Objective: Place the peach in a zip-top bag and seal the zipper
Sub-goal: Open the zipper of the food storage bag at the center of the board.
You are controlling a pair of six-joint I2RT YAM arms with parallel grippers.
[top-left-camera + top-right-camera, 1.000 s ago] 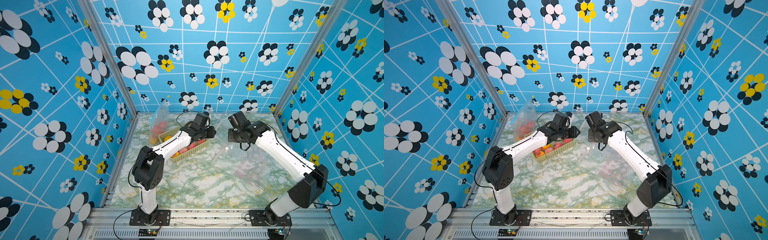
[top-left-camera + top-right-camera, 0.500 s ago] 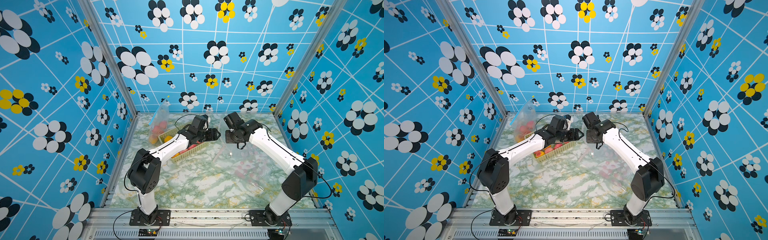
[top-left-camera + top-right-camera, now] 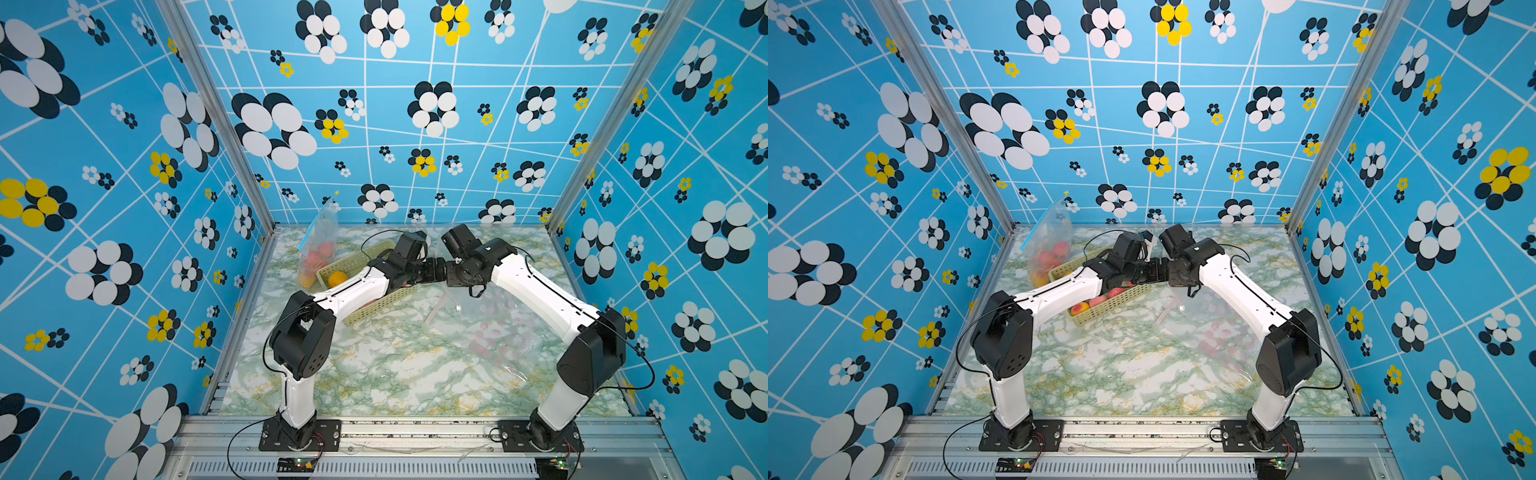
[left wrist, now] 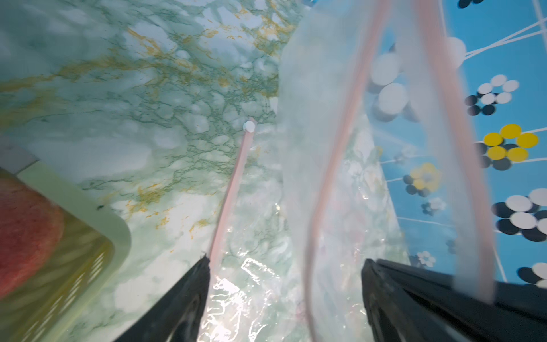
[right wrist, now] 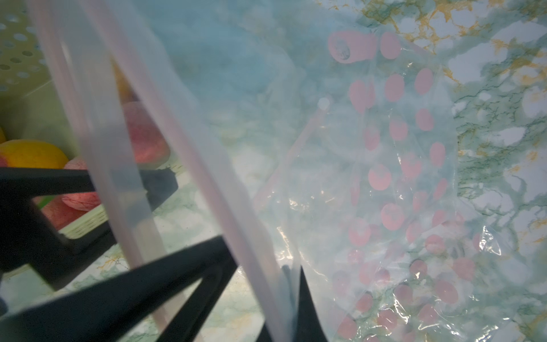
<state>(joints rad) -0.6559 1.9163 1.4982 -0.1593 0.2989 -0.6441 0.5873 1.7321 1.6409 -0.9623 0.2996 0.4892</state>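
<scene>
A yellow-green basket (image 3: 376, 308) sat on the marble table (image 3: 374, 374), left of centre and partly under the left arm. It held several peaches (image 3: 1099, 300), red-pink and orange. In the right wrist view they lay piled against its perforated wall.

2 bags were in view. The corner bag (image 3: 318, 232), with a blue zipper, leaned against the back wall at the rear left. It stood just beside the basket and held its own fruit (image 3: 326, 249). The dotted bag (image 3: 498, 332), clear with pink dots and a pink zipper, lay mostly flat on the table to the right of the basket, beneath the right arm. Its white slider (image 4: 248, 126) sat at the end of a zipper strip resting on the table. The rest of its mouth was lifted to where the 2 grippers met, above the table between basket and bag.

The left gripper (image 4: 285, 262) had its 2 fingers (image 4: 183, 302) wide apart, gripping nothing. A blurred loop of the lifted pink rim hung between them and crossed in front of one finger. I could not tell whether the film touched either finger.

The right gripper (image 5: 293, 274) had its fingers (image 5: 192, 260) together, clamped on the film at the dotted bag's mouth. The film and its pink rim ran up and away from the tips.
</scene>
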